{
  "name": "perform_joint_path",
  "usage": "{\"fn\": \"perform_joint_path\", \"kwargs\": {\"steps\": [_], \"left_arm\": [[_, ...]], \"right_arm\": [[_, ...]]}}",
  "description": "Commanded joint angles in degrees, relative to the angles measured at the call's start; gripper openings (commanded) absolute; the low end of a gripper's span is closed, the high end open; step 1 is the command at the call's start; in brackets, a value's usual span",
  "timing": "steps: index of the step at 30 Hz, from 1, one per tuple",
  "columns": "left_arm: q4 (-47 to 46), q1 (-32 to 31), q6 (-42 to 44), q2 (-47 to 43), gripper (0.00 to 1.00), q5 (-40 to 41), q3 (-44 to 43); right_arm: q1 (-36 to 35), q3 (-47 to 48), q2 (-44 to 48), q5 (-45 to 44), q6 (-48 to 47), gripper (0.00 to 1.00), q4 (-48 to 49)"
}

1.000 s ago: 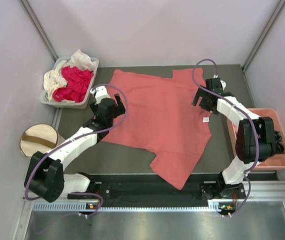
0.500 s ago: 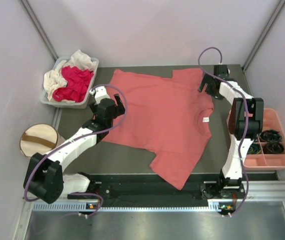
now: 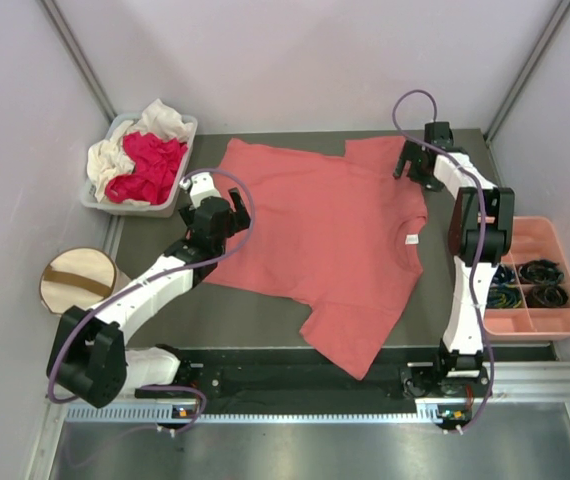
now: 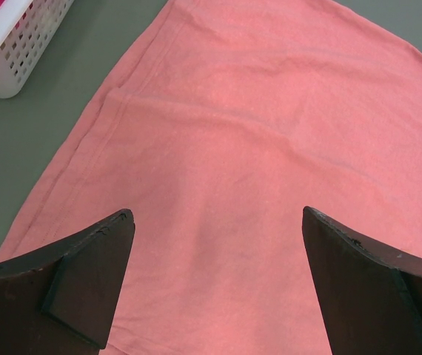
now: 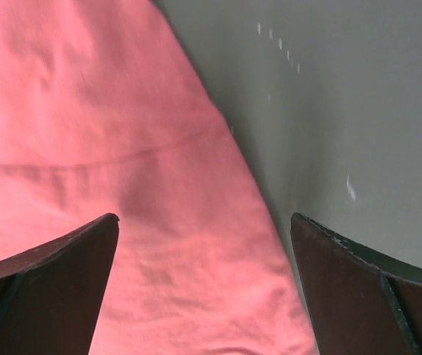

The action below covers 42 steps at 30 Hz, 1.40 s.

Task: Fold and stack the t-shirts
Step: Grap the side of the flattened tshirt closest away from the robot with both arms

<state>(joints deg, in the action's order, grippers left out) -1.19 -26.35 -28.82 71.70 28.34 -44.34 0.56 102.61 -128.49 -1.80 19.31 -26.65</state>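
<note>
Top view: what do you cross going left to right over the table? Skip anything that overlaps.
White basket of shirts → pink t-shirt spread flat → pink tray.

arms (image 3: 155,280): white links, black joints | cables (image 3: 251,208): purple | end effector fingers (image 4: 85,281): dark wedges

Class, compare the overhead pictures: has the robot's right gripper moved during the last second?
Yes. The right gripper moved toward the dark table's far edge, away from the small white neck label on the large salmon-pink cloth t-shirt.
</note>
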Motion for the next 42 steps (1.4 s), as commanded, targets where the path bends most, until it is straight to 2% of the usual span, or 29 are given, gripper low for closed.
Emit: {"fn": "perform_joint_path", "kwargs": {"steps": [1,5,8,14,15,17,20,21,25,32,37,42], "left_arm": [[0.2,-0.3,0.3,-2.6,0.99,0.1,0.6],[0.4,-0.3,0.1,-3.3,0.99,-0.1,1.0],[0.7,-0.3,-0.3,-3.8,0.99,-0.6,1.3],[1.0,-0.4,-0.4,-5.3,0.99,-1.2,2.2],[0.9,-0.4,-0.4,-5.3,0.99,-1.1,2.3],[0.9,-0.4,-0.4,-5.7,0.99,-1.1,2.6],[2.8,-0.4,-0.5,-6.0,0.99,-1.3,2.8],[2.8,-0.4,-0.6,-6.1,0.99,-1.3,2.8],[3.1,-0.4,-0.7,-6.5,0.99,-1.5,2.8],[4.6,-0.5,-0.7,-7.4,0.99,-0.7,2.7],[5.5,-0.5,-1.2,-8.1,0.99,-0.7,3.1],[5.8,-0.5,-1.3,-8.5,0.99,-0.2,4.0]], "right_arm": [[0.8,8.2,-3.6,1.2,-1.2,0.99,-3.3],[0.8,12.5,-6.5,1.5,-1.8,0.98,-5.6],[0.9,14.1,-7.3,1.5,-2.1,0.85,-6.1],[1.6,14.8,-8.3,3.7,-1.9,0.50,-6.4],[1.7,14.8,-8.3,3.7,-1.9,0.40,-6.4],[1.7,14.9,-8.4,3.7,-2.0,0.32,-6.4],[1.9,15.3,-8.8,3.5,-1.9,0.12,-6.3],[1.9,15.4,-8.9,3.3,-1.9,0.00,-6.4],[2.1,17.2,-9.8,2.1,-1.6,0.00,-6.8],[2.7,27.8,-14.8,-3.0,-1.3,0.00,-9.4],[3.1,31.8,-16.3,-5.0,-1.5,0.00,-6.8],[3.1,31.8,-16.1,-6.2,-2.9,0.00,-1.5]]}}
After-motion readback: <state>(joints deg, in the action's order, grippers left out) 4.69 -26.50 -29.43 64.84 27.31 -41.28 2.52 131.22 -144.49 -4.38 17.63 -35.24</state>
